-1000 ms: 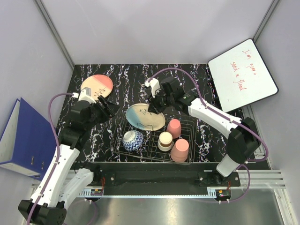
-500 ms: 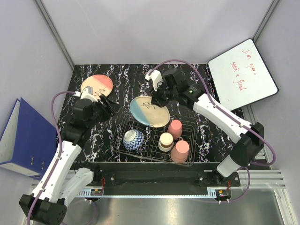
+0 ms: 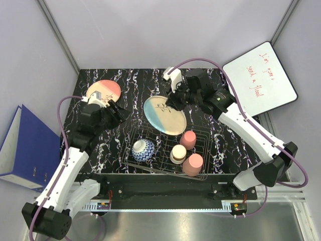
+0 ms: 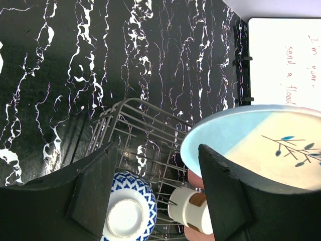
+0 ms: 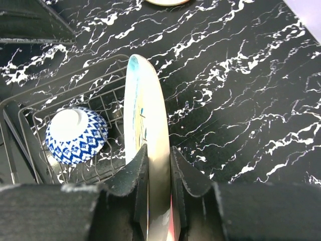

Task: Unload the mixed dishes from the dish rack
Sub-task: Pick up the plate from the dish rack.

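Cream and light blue, the round two-tone plate hangs tilted above the middle of the far edge of the dark wire dish rack. The right wrist view and the top view show the right pincer clamped on its rim. The left pincer stands with jaws apart over the black marbled desk, left of the rack. The upturned blue-patterned bowl, cream cup and two pink cups sit in the rack; open desk lies beyond its far edge

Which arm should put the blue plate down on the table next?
The right arm. Its jaws pinch the rim of the blue plate, holding it raised over the dish rack. The left arm has open, empty jaws beside the rack.
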Motion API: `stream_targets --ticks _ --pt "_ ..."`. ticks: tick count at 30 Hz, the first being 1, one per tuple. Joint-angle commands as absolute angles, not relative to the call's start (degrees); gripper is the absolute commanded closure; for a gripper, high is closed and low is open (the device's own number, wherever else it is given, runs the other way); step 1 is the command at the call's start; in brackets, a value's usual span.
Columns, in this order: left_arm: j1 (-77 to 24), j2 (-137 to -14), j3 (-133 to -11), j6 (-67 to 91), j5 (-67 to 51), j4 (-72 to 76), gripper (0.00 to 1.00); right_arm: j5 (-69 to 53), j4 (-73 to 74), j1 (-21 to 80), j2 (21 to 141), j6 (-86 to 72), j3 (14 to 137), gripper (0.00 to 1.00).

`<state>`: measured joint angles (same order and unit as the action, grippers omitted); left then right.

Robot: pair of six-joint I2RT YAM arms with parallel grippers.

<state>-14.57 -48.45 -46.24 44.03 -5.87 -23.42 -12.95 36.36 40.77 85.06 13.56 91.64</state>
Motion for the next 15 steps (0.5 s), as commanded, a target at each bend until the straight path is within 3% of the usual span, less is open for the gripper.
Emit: stream_targets --ticks 1,8,15 --pt "-14.8 -48.6 -47.9 44.2 -5.9 -19.4 0.31 -10.6 29.4 40.8 80.3 10.0 96.7 1.00" --pt "-14.7 -49.7 -49.1 44.7 -7.7 -16.1 0.31 -6.6 27.6 36.8 80.3 -6.7 98.3 1.00" --pt "-14.6 -48.3 -49.2 46.7 -12.6 -7.9 0.31 -24.2 10.8 19.2 74.5 -37.0 86.9 1.00"
